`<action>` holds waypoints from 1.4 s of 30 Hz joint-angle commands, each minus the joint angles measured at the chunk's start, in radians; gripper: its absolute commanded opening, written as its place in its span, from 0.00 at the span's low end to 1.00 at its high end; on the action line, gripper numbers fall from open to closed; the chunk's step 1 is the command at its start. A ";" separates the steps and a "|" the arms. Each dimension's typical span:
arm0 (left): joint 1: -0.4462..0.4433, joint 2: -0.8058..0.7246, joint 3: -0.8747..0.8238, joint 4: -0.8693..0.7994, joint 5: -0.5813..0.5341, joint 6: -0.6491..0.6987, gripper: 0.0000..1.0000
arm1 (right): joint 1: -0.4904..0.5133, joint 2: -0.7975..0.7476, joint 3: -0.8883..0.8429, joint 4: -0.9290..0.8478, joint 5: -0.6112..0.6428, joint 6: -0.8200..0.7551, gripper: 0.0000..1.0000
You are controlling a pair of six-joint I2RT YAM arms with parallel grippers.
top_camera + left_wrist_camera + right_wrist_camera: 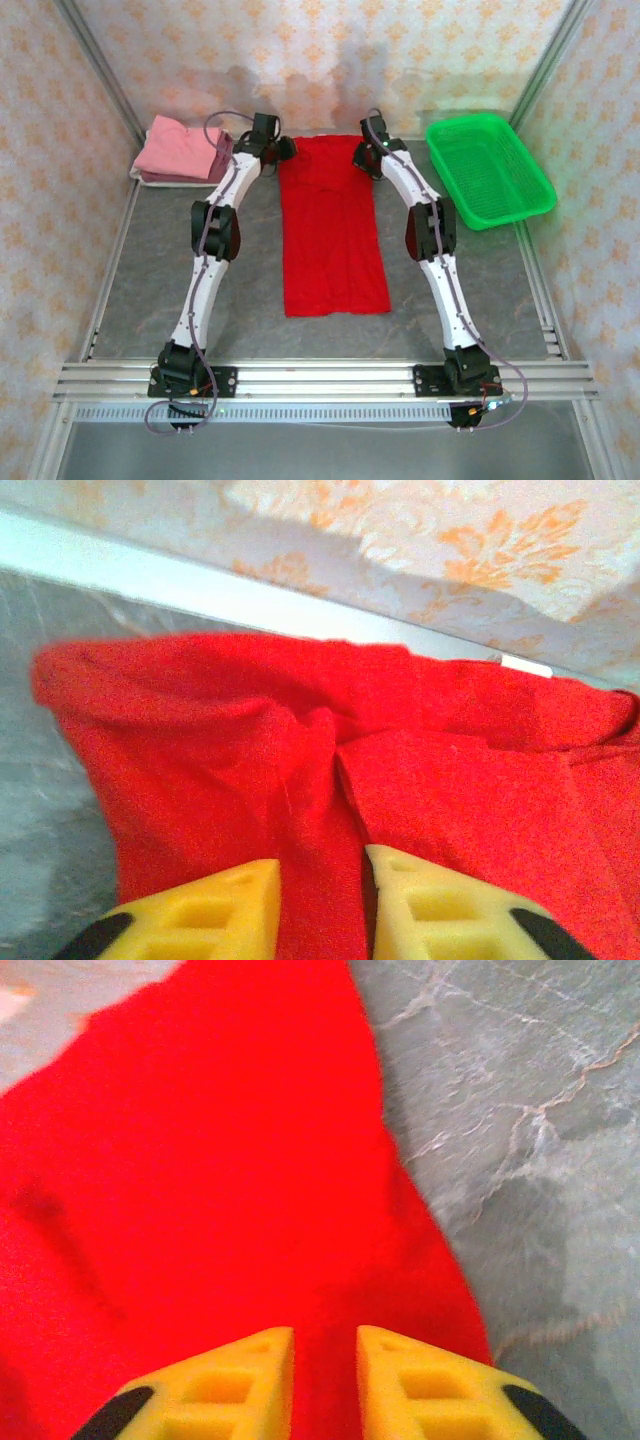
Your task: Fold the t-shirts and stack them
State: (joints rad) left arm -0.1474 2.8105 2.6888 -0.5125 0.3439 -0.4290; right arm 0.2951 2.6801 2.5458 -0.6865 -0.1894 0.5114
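Red t-shirt point(333, 235) lies in a long strip on the tabletop point(150, 290), left of the green basket point(490, 170). Your left claw point(322, 865) and right claw point(325, 1335) stand slightly parted over its cloth.

Red t-shirt point(333, 225): far corners covered by the two grippers from overhead; runs off the right and bottom edges in the left wrist view; smeared, weave unreadable in the right wrist view.
Left gripper point(320, 860): fingers cut by the bottom edge; contact with the cloth unclear.
Right gripper point(323, 1332): fingers cut by the bottom edge.
Folded stack point(180, 150): right edge behind the left arm's cable point(214, 130); layers too small to count.
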 commanded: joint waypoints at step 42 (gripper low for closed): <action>-0.407 -1.852 -2.365 0.372 0.167 -0.270 0.68 | 0.072 -1.578 -2.174 0.745 -0.249 0.102 0.51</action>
State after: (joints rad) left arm -0.5404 0.9287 0.3313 -0.2016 0.5385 -0.6666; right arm 0.3695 1.0893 0.3805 0.0078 -0.4629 0.6174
